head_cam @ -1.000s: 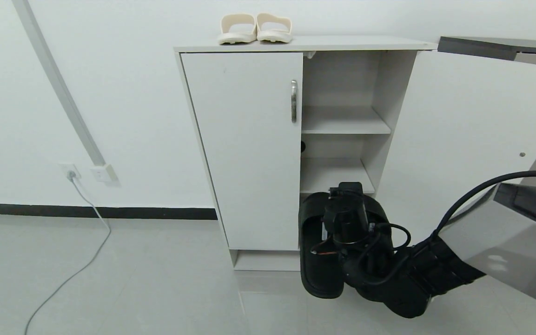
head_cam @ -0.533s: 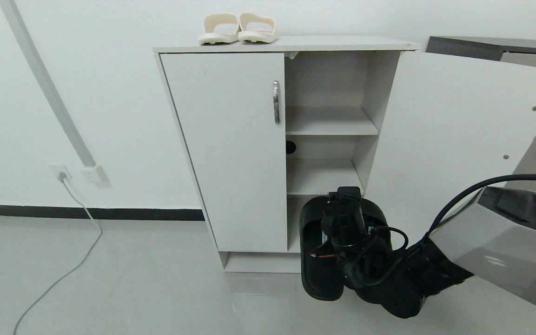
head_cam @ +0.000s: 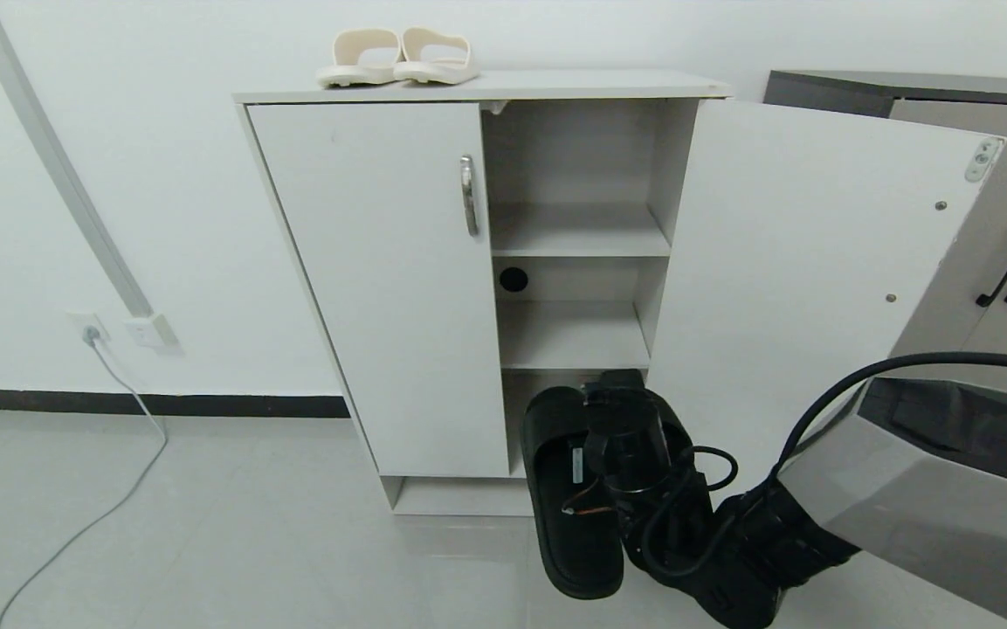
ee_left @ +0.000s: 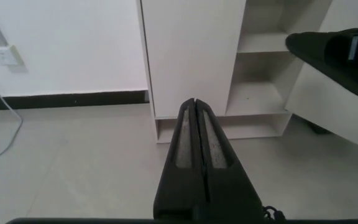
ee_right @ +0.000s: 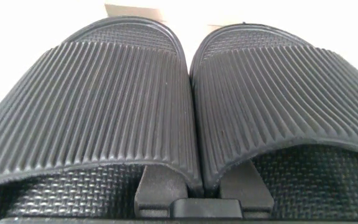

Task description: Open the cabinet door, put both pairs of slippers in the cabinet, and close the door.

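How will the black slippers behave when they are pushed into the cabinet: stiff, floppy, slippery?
Likely light: the right pincer alone carries both black slippers together. Their ribbed straps look rubbery, so they should grip rather than slide. They hang straight from that grip, suggesting only slight flex.

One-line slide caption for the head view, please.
Right gripper holds the black slippers in front of the white cabinet, its right door open; cream slippers sit on top.
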